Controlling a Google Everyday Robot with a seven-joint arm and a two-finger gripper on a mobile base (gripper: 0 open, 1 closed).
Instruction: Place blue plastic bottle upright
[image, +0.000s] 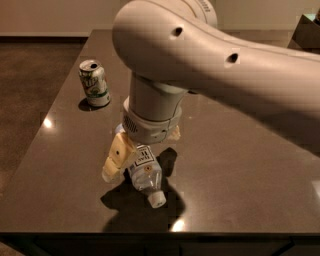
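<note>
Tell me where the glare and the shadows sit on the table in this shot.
Camera view: small bright glints on the dark table, one near its left edge, one near the front edge in front of the blue plastic bottle; a heavy shadow pools beneath the lying bottle and the gripper hanging over it; the soda can throws a short shadow at its base.
</note>
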